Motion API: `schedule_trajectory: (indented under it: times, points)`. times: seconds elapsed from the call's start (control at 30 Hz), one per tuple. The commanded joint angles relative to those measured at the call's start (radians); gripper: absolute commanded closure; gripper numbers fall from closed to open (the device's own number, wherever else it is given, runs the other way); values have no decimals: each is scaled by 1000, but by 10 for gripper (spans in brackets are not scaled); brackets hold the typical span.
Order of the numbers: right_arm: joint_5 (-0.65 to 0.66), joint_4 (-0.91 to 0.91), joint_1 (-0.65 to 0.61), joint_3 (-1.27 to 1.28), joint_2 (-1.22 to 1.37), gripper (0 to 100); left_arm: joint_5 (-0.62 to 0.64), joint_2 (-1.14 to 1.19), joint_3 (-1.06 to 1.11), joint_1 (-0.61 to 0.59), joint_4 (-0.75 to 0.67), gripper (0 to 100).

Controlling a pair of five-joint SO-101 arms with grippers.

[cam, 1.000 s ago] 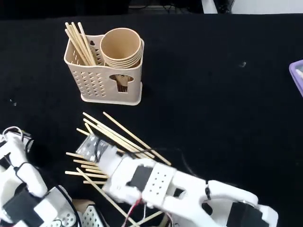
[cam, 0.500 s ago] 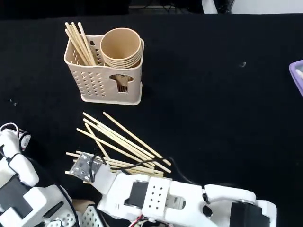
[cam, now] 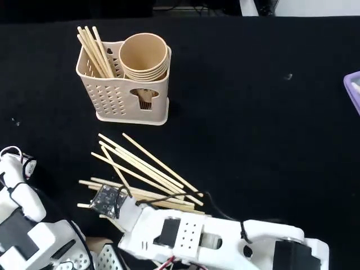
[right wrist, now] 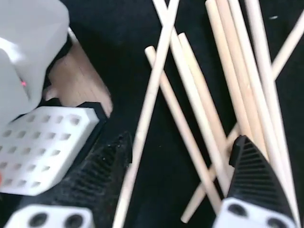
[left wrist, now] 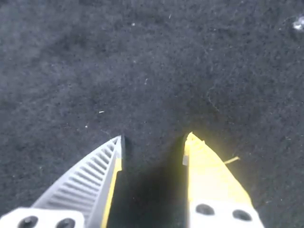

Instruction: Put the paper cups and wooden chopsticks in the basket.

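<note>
One basket [cam: 121,95], one cup stack [cam: 144,56], about ten loose chopsticks [cam: 147,165]

Bare tabletop [cam: 270,140] lay open beyond the basket [cam: 112,95] on the high view's right. The loose chopsticks [cam: 149,163] were scattered across the way between the basket and the arms. The right tool [right wrist: 183,142] stood spread over several sticks, with the left arm [right wrist: 28,52] crowding close beside it.
</note>
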Motion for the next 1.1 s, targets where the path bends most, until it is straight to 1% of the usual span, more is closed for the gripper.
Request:
schedule_trajectory:
  times: [0.0,0.13,0.3,0.37,0.5,0.53,0.6,0.67,1.0,1.07]
  points:
    - [100,84,78,-30,-42,666,9,3,-50,-10,5,787]
    - [210,178,193,-39,-42,666,9,3,-50,-10,5,787]
    - [302,196,287,-35,-42,677,8,3,-50,-5,5,787]
    - [328,193,298,-35,-42,737,6,3,-50,-5,5,787]
    - [370,189,299,-39,-50,966,6,3,-50,-5,5,787]
    - [402,189,298,-44,-50,993,6,3,-50,-5,5,787]
    - [453,196,304,-53,-50,972,6,3,-50,-4,5,787]
    - [459,199,311,-71,-51,990,6,3,-50,-4,5,787]
    - [463,199,382,-217,-51,988,6,3,-51,-4,5,787]
    - [483,198,391,-245,-51,988,6,3,-51,-4,5,787]
